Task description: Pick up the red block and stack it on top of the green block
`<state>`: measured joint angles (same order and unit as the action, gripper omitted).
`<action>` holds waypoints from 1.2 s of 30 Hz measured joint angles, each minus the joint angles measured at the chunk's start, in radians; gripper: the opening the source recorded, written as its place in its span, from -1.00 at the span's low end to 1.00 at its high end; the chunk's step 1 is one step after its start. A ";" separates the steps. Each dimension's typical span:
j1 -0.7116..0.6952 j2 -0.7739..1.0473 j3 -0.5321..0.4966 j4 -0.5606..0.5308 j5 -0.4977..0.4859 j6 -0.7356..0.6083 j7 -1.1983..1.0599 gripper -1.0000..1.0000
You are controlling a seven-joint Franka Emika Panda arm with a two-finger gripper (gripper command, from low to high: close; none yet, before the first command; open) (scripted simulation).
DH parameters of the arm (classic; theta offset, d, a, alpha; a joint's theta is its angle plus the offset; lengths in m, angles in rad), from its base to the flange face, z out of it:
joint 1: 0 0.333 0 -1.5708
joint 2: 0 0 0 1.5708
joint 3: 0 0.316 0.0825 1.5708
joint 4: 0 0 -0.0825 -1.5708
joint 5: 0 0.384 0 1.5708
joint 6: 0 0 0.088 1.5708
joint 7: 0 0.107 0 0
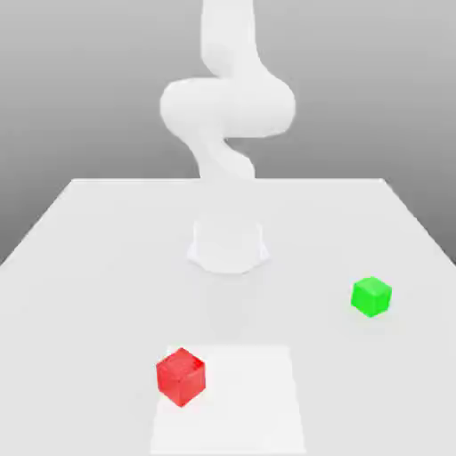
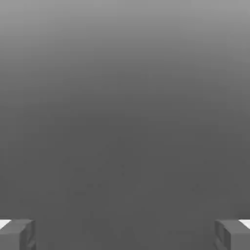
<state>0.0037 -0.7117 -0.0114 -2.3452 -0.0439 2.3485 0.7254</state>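
Exterior view: red block (image 1: 181, 378), green block (image 1: 371, 297) | hand view: end effector (image 2: 125, 235)

My exterior view comes through very bright, with the surface (image 1: 107, 303) and the white arm (image 1: 227, 107) washed out so far that the arm's base almost melts into the tabletop, and I can make out only faint shading there. Behind them the backdrop (image 1: 53, 116) grades from light grey down to darker grey, while my hand view is dim, paler along one edge and fading smoothly to charcoal.
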 joint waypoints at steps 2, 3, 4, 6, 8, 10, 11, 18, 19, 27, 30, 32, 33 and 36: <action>0.001 0.080 -0.014 -0.040 -0.034 0.043 -0.070 0.00; 0.003 0.118 -0.023 -0.059 -0.050 0.063 -0.104 0.00; 0.007 0.155 -0.034 -0.077 -0.065 0.083 -0.138 0.00; 0.010 0.228 -0.057 -0.114 -0.088 0.122 -0.209 0.00; 0.017 0.300 -0.084 -0.150 -0.106 0.162 -0.283 0.00; 0.022 0.372 -0.112 -0.187 -0.116 0.202 -0.364 0.00; 0.026 0.409 -0.126 -0.205 -0.116 0.223 -0.407 0.00; 0.038 0.662 -0.196 -0.337 -0.023 0.370 -0.780 0.00; 0.042 0.698 -0.201 -0.355 0.010 0.391 -0.847 0.00; -0.042 0.976 -0.089 -0.350 0.185 0.609 -1.042 -1.00; -0.042 0.976 -0.089 -0.350 0.184 0.608 -1.042 -1.00; -0.042 0.976 -0.089 -0.350 0.184 0.606 -1.041 -1.00; -0.048 0.988 -0.082 -0.349 0.189 0.617 -1.045 -1.00; -0.031 0.921 -0.106 -0.359 0.156 0.561 -1.020 -1.00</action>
<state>-0.0274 0.2098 -0.1179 -2.7040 0.1122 2.9099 -0.2949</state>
